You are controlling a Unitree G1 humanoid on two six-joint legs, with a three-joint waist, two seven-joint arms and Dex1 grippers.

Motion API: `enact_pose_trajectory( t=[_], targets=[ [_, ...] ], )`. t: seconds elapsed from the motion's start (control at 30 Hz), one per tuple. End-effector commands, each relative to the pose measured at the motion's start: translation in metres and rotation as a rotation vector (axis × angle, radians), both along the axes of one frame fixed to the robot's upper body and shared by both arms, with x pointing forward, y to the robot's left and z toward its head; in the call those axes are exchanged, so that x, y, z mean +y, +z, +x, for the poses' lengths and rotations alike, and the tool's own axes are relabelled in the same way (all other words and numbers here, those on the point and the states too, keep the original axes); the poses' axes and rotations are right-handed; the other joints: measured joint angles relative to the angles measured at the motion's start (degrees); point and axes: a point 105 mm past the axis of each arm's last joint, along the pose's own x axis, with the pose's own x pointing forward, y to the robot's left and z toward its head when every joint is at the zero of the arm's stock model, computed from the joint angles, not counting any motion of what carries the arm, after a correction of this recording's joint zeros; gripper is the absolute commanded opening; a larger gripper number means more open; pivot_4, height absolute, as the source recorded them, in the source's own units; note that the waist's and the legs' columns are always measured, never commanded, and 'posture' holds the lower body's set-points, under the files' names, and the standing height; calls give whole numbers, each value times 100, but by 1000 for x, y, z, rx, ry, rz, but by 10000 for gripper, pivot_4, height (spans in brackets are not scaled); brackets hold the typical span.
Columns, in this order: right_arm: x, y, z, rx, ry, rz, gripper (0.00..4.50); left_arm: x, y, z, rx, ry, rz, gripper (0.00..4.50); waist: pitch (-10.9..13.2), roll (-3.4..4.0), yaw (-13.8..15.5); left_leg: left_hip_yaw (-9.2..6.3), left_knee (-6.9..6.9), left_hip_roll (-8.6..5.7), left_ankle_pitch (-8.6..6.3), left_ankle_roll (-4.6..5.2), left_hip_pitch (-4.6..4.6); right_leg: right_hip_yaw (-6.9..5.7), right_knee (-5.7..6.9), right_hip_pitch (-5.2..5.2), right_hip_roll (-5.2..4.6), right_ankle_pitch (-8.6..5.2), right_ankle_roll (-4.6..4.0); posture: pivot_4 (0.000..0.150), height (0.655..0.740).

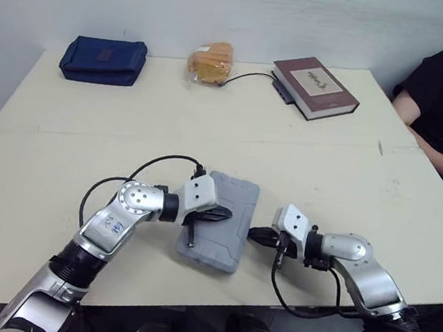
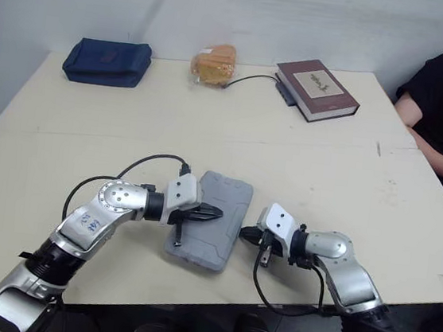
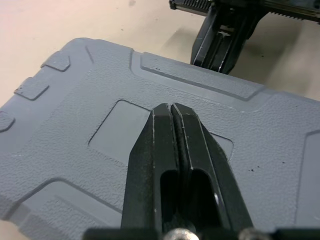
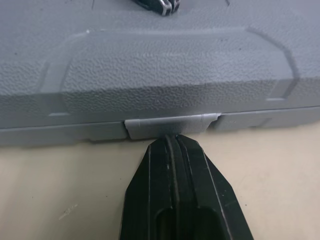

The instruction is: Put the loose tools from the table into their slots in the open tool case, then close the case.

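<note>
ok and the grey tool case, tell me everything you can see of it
The tool case is a grey box of grainy plastic with rounded corners, raised ribs and a shallow recessed panel in its lid. It is closed and lies flat on the table near the front edge. A small latch tab sits midway along the seam on its right side. The left gripper, shut, points at the middle of the lid. The right gripper, also shut, has its tip against the tab.
</note>
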Motion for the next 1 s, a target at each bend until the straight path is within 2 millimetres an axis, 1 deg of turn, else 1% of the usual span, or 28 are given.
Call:
enact_pose_trajectory(
  t=[0.03,0.13,0.2,0.23,0.33,0.37,0.43,0.47,0.6,0.67,0.77,0.83,0.87,0.9,0.93,0.97,1.0],
  targets=[
    [14,5,1,-36,58,29,438,17,-62,-10,207,46,152,147,-10,-1,-7,0,0,0,-2,-2,2,-3,0,2,1,-2,-3,1500,7400],
    [17,7,11,-93,41,39,438,19,-61,-4,180,69,160,147,-10,-5,-52,0,-3,2,-4,-5,24,-8,0,21,6,-6,-10,1500,7400],
    [20,9,15,-117,43,62,438,21,-60,-3,177,81,155,147,-11,-4,-107,-3,-17,17,-13,-10,85,-14,-8,76,3,-14,-21,1500,7400],
    [20,9,15,-125,49,63,438,22,-60,-2,177,87,148,147,-11,-4,-126,-8,-19,25,-22,-16,96,-19,-9,88,-1,-17,-25,1500,7400],
    [17,5,17,-139,61,51,438,26,-60,-5,174,101,140,147,-11,-4,-159,-8,-19,41,-27,-26,98,-16,-6,87,-7,-22,-34,1500,7400],
    [15,5,19,-143,54,47,438,25,-59,-4,171,110,111,147,-11,-3,-158,-8,-21,45,-28,-31,100,-17,-4,86,-4,-25,-40,1500,7400],
    [7,8,23,-171,35,41,438,20,-46,1,124,138,3,147,-9,5,-148,-8,-22,54,-27,-40,100,-16,1,83,0,-31,-50,1500,7400],
    [0,10,23,-182,37,35,438,18,-37,2,75,133,-39,147,-4,13,-135,-9,-23,54,-27,-42,99,-16,3,81,0,-32,-52,1500,7400],
    [-22,17,20,-202,62,4,438,19,-12,2,-113,94,-116,147,21,45,-116,-10,-22,53,-26,-42,86,-12,4,69,-2,-32,-53,1500,7400],
    [-36,24,17,-210,78,-3,438,27,9,0,-232,71,-162,147,40,45,-115,-10,-23,53,-27,-42,83,-12,2,66,-3,-32,-53,1500,7400],
    [-47,33,14,-221,101,-2,438,38,27,-1,-330,66,-190,147,88,45,-128,-8,-24,56,-27,-43,79,-19,1,60,0,-32,-53,1500,7400],
    [-59,42,13,-217,100,-14,438,55,44,0,-393,95,-185,147,139,43,-124,-6,-25,57,-27,-44,75,-25,3,55,2,-32,-53,1500,7400],
    [-66,52,16,-221,75,3,438,68,56,0,-422,124,-190,147,163,42,-126,-6,-24,58,-26,-44,70,-26,5,51,2,-32,-53,1500,7400],
    [-72,64,16,-233,68,27,3237,84,66,-3,-413,169,-206,2450,180,41,-139,-6,-23,58,-26,-44,65,-26,8,45,1,-32,-53,1500,7400],
    [-75,72,16,-241,67,45,6531,94,73,-5,-401,196,-218,5145,187,40,-142,-3,-23,58,-25,-45,54,-23,11,33,1,-32,-53,1500,7400],
    [-77,78,15,-263,74,47,9889,107,74,-11,-348,221,-217,8315,187,40,-142,-1,-24,59,-24,-47,38,-20,15,16,1,-32,-53,1500,7400],
    [-80,81,15,-288,77,33,14343,120,71,-17,-307,254,-198,12332,187,41,-156,1,-21,57,-15,-62,15,-19,23,-10,0,-32,-53,1500,7400]
  ],
)
